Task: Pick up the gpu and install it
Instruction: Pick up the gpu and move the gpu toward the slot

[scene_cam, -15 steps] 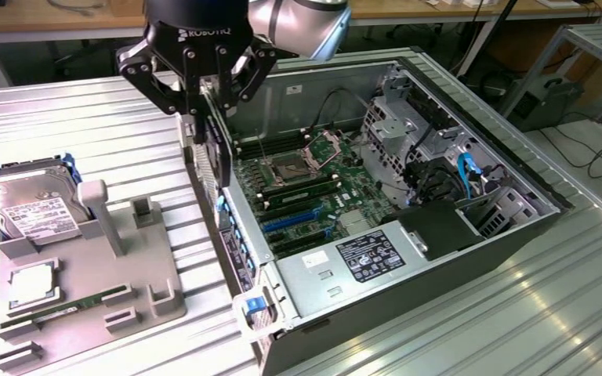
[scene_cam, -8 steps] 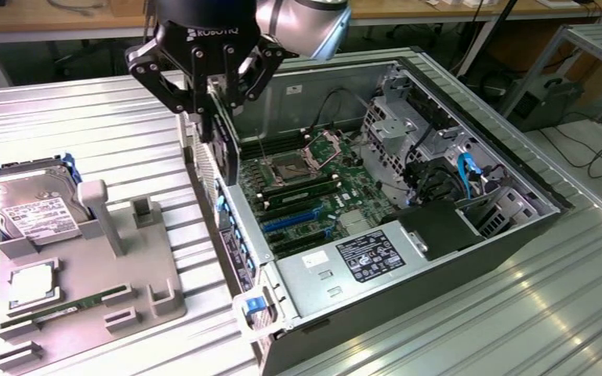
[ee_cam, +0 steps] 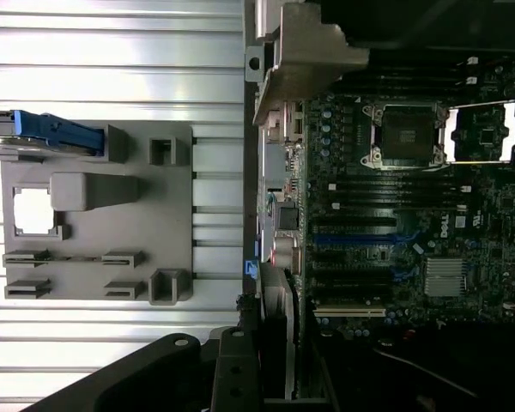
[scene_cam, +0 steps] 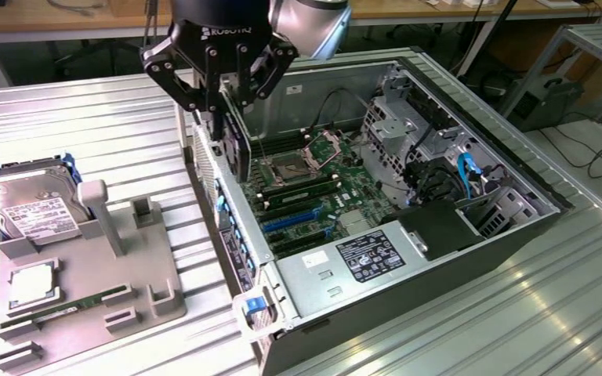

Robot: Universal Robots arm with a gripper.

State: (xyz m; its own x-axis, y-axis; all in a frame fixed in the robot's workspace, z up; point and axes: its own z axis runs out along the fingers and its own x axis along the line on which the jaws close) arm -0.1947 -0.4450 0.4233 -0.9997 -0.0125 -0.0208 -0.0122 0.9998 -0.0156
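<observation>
the gpu (scene_cam: 236, 153) is held on edge, its long axis close to upright in the exterior view, with the upper end in the claw (scene_cam: 226, 117) and the lower end pointing down into the open computer case (scene_cam: 510, 235). it hangs just inside the case wall on the exterior view's left, above the motherboard (scene_cam: 332, 196) and beside the open processor socket (scene_cam: 280, 168); whether its lower edge touches the board cannot be told. it is seen as a thin, flat, dark card, nearly edge-on. in the wrist view the gpu (ee_cam: 276, 343) runs as a narrow dark strip along the case rim, with a rounded grey part on its side. the claw is clamped on the card's upper edge, its fingers drawn in against the two faces. a grey holder (scene_cam: 123, 274) and a hard drive (scene_cam: 24, 207) lie on the ribbed metal table (scene_cam: 92, 117), well apart from the card.
</observation>
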